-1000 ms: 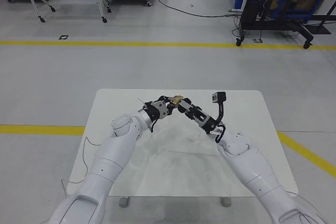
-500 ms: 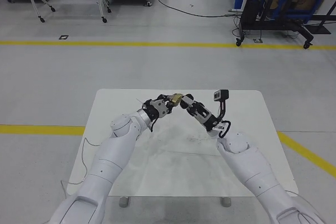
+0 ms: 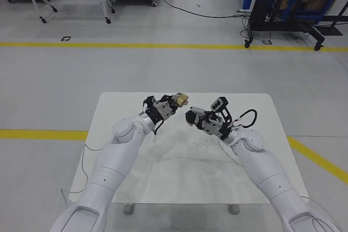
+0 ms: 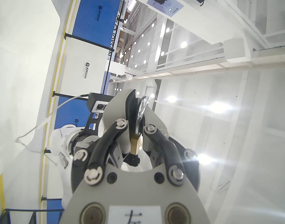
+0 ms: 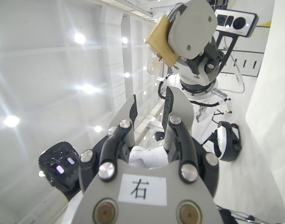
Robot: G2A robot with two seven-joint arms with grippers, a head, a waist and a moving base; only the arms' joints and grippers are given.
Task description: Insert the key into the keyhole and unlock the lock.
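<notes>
Left gripper: clamped on the brass lock, which it holds in the air above the far half of the table. In your left wrist view the lock sits edge-on between the two fingers. Its brass body is toward the palm and its steel shackle toward the fingertips.

Key: look at your right wrist view. A pale head with a round hole sticks out of the lock's end face, on the side away from the shackle. The blade goes into the lock body. Nothing grips the key head.

Right gripper: jaws apart, with nothing between them. In the top view it hovers above the table near the lock, on the robot's right of it. It points toward the lock and touches neither the lock nor the key.

Shackle state: you cannot tell whether it is released. One finger of the left gripper covers most of it.
</notes>
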